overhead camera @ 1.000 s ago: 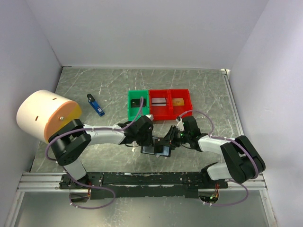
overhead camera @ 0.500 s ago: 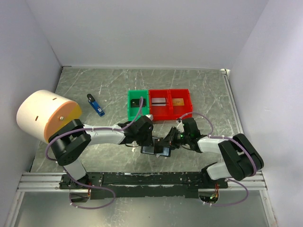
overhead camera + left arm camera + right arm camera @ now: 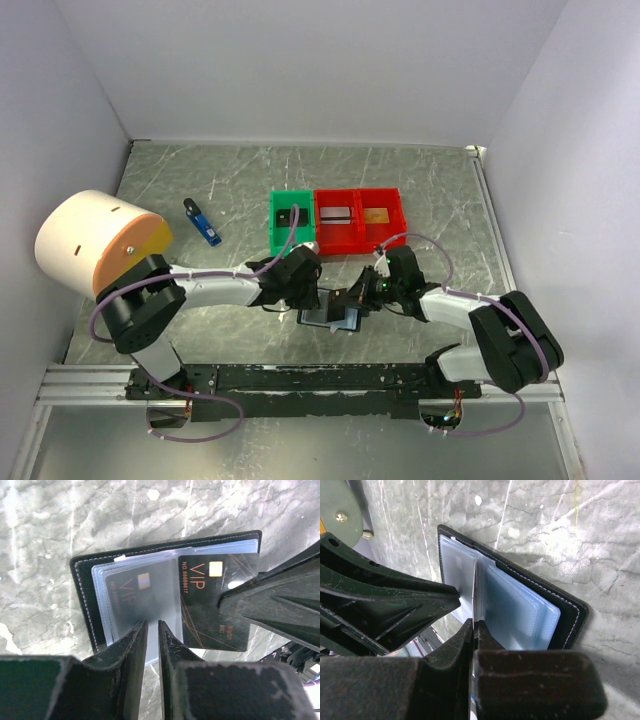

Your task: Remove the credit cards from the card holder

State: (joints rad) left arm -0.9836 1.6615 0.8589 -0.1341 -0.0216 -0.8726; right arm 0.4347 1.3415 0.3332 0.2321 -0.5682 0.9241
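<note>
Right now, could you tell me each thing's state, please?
card holder, open, lying flat.
black card, partly out of the holder.
second card, fully sleeved.
right gripper, shut on the black card.
left gripper, jaws narrowly apart, tips on the sleeves.
green bin, one dark card inside.
red bins, holding two cards.

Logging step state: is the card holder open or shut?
Open. The card holder lies spread flat, its clear sleeves exposed and a black VIP card sticking out past them.
</note>
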